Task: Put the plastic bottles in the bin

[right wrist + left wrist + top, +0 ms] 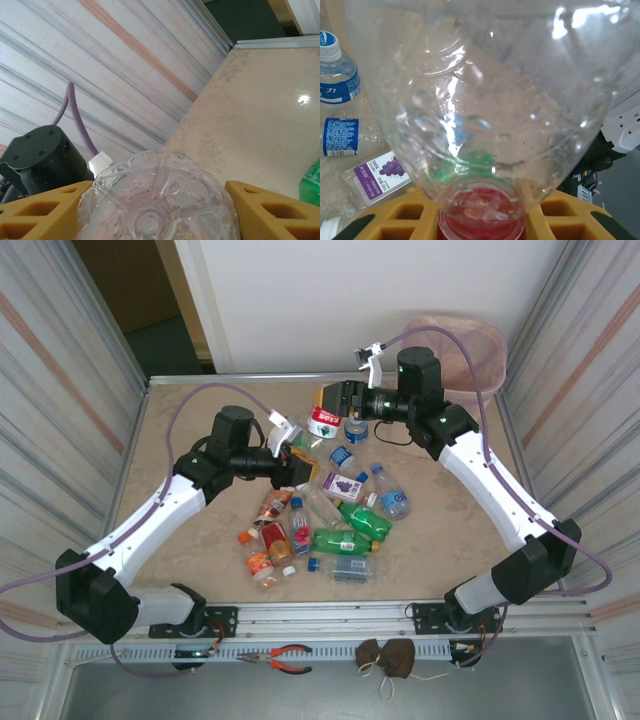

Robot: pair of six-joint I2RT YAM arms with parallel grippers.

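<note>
Clear bottle (159, 180) fills your right gripper (159, 212), base toward the wrist; clamped or not is unclear. Bin (485, 350) lies well to the right of it. Left gripper (482, 220) pinches a red-capped bottle (485, 100).

left end effector (482, 222) clamped, arm extended
</note>
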